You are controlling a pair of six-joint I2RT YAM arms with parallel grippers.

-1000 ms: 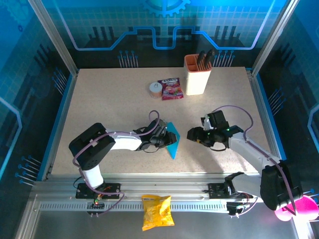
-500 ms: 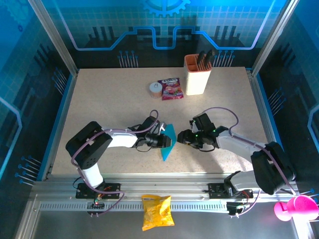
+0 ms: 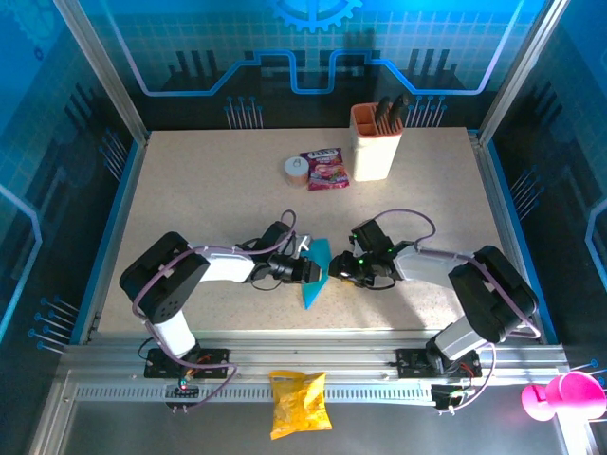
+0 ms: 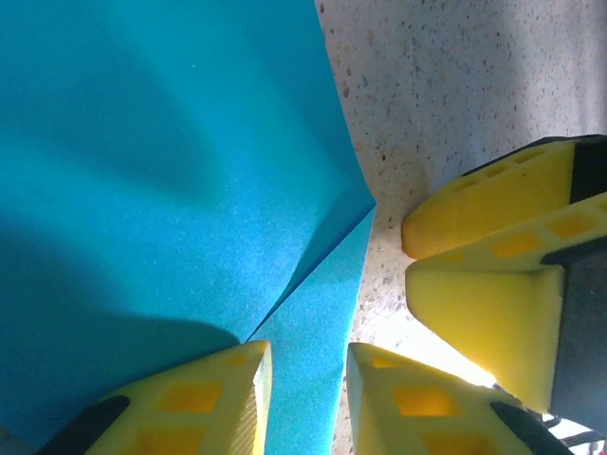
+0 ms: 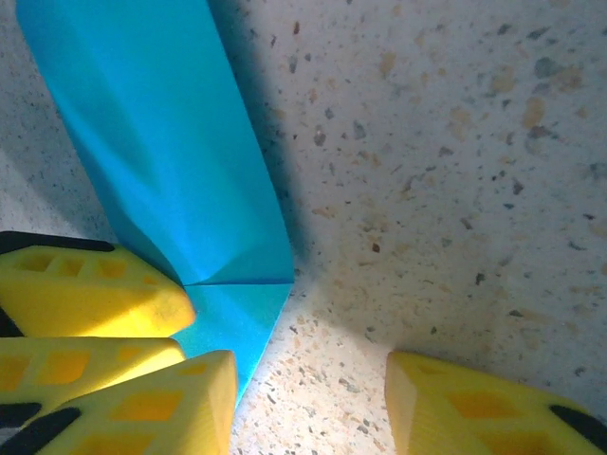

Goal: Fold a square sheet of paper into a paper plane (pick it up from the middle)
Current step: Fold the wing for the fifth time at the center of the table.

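While knives fill the holder [image 3: 376, 142], paper [image 3: 313, 273] lies folded.

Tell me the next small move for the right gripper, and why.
Probably ease the right gripper a little further left so the thin folded cyan-blue paper sheet sits between its fingers, then close. The left gripper is still closing on the sheet's edge, while the right one is open, with only its left finger at the paper's corner.

The square sheet of paper [image 3: 314, 272], bright cyan, stands folded into a slim creased wedge at mid-table
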